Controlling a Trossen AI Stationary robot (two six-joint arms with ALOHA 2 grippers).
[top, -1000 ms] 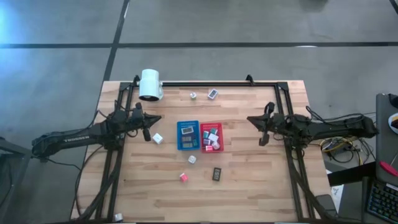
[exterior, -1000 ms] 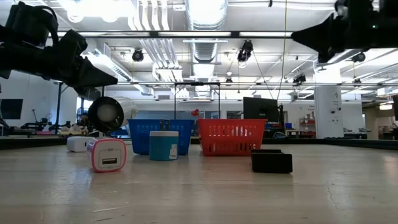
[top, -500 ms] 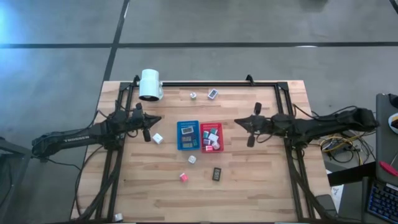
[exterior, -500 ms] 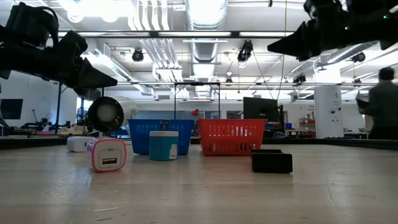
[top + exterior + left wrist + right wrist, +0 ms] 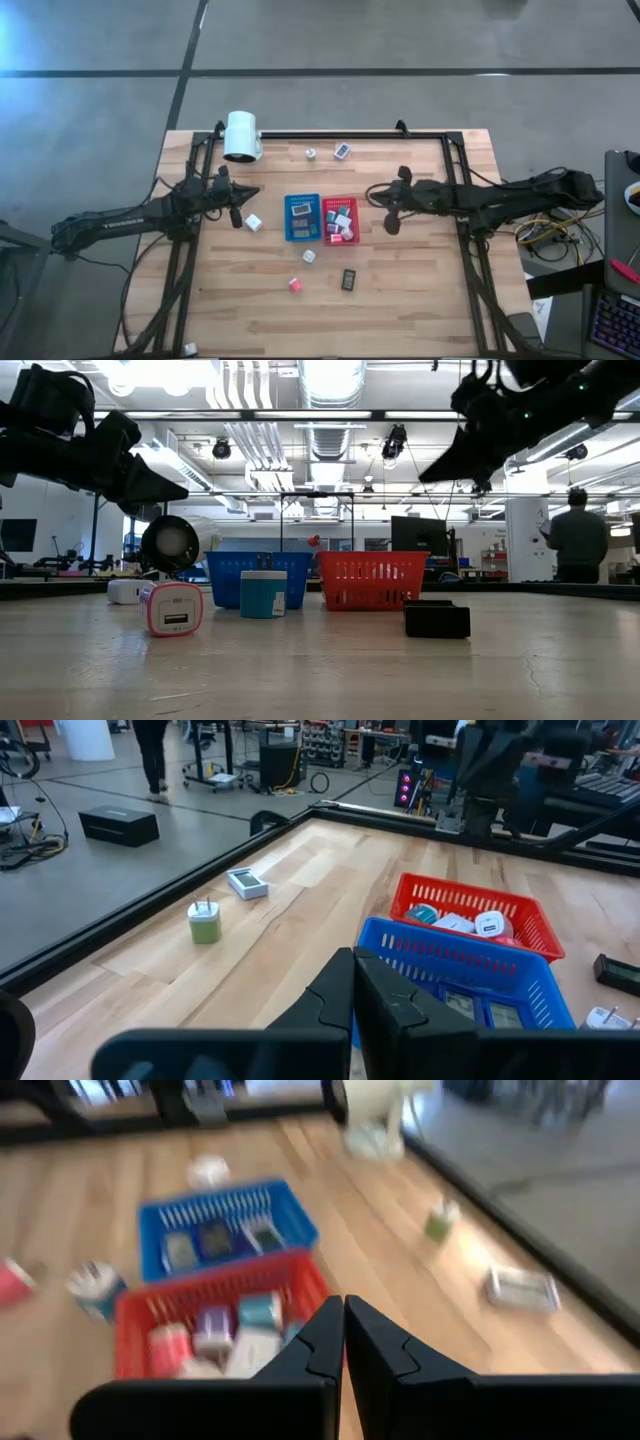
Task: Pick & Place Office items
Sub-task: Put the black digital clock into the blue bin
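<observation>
A blue tray (image 5: 302, 217) and a red tray (image 5: 340, 220) stand side by side mid-table, both holding small office items. Loose items lie around them: a white cube (image 5: 253, 222), a pale cube (image 5: 309, 256), a pink one (image 5: 296, 285), a dark flat rectangle (image 5: 349, 279), and two small pieces (image 5: 311, 153) (image 5: 342, 150) near the far edge. My left gripper (image 5: 254, 190) hovers shut, left of the blue tray. My right gripper (image 5: 373, 193) hovers shut just right of the red tray, tipped downward and above the table (image 5: 430, 473). Nothing is between its fingers (image 5: 343, 1325).
A big white cylinder (image 5: 241, 135) lies at the far left corner. A black frame rail (image 5: 330, 134) runs along the table's far edge and sides. In the low view a person (image 5: 575, 545) stands in the room beyond the table.
My right gripper has moved toward the table's left edge, closing on the red tray, and has tipped its fingers downward. It has stayed shut. The left arm and all items have kept still.
</observation>
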